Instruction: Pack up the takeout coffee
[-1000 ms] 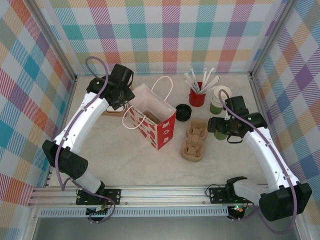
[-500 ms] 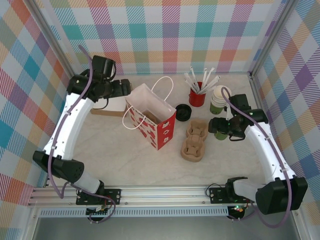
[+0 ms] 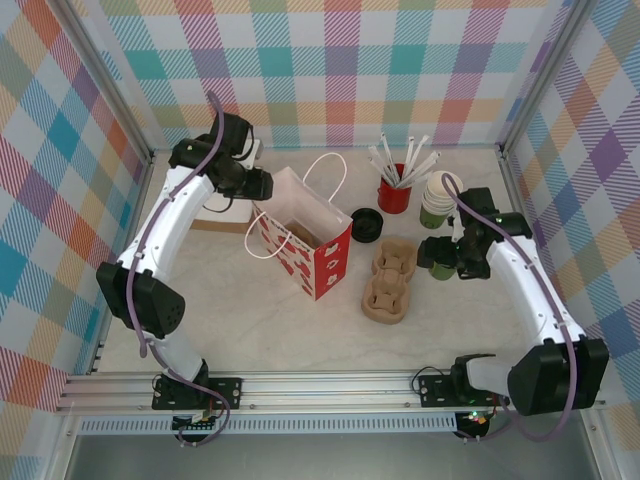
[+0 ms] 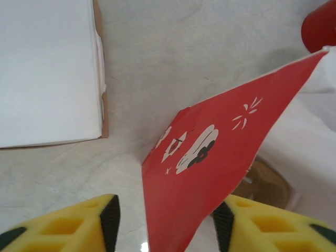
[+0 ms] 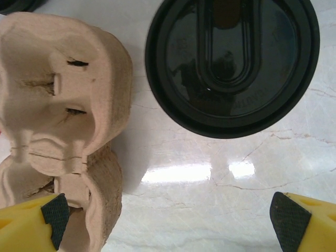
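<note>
- The left pincer (image 3: pixel 257 186) (image 4: pixel 165 223) sits at the far-left rim of the red paper bag (image 3: pixel 300 238) (image 4: pixel 210 157). Its yellow fingers (image 4: pixel 68 228) are apart with the bag's printed wall between them. I see a strip of table (image 3: pixel 250 310) between one finger and the paper, so nothing is clamped.
- The red paper bag stands upright and open-mouthed near the middle of the table, with white handles at its rim.
- The right pincer (image 3: pixel 455 257) (image 5: pixel 168 226) is spread wide. In the right wrist view its two finger pads sit at the lower corners with bare table between them, and it holds nothing.
- The takeout coffee (image 3: pixel 434 262) (image 5: pixel 232 63) is a small green cup with a black lid. It stands upright on the right of the table, outside the bag and just beyond the right pincer's fingertips.
- The cardboard cup carriers (image 3: pixel 388 280) (image 5: pixel 58 105) lie just left of the coffee, between it and the bag.
- The stack of lidless green cups (image 3: pixel 438 198) stands just behind the coffee.
- The loose black lid (image 3: pixel 367 224) lies between the bag and the red cup of white sticks (image 3: pixel 394 188).
- The white pad (image 3: pixel 222 206) (image 4: pixel 47 68) rests on a brown base at the far left, just beside the bag.
</note>
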Robot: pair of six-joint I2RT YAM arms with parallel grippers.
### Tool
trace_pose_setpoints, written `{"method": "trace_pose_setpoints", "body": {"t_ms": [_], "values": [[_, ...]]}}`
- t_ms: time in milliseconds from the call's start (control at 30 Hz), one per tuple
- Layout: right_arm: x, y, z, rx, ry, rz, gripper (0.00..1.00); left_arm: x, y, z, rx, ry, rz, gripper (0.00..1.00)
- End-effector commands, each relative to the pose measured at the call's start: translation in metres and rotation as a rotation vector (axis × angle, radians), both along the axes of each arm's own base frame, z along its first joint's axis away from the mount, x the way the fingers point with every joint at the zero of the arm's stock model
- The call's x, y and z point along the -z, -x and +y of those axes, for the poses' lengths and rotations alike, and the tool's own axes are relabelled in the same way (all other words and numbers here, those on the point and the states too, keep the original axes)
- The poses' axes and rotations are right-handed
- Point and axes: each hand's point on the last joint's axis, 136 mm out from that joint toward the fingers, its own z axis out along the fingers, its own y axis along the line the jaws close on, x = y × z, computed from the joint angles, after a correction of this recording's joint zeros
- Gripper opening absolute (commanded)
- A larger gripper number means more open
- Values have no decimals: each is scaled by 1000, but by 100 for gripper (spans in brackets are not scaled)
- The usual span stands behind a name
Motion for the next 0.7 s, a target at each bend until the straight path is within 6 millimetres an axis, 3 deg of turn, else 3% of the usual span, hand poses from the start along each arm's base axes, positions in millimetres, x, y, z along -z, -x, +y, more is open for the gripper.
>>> {"method": "trace_pose_setpoints", "body": {"t_ms": [0,100,233,467,667], "values": [[3,2,-2,16,-14,55,100,-13,-5,-2,23,23,-42,39],[11,1,-6,22,8,91,100,-13,-5,-4,32,32,-38,27],[19,-3,-12,37,24,115,100,-13,-4,-6,43,42,-40,19],[33,-15,-12,40,13,142,100,-12,-3,-9,55,54,-39,13],[39,-28,-24,62,57,142,100,-11,-2,-8,56,52,-34,11]]}}
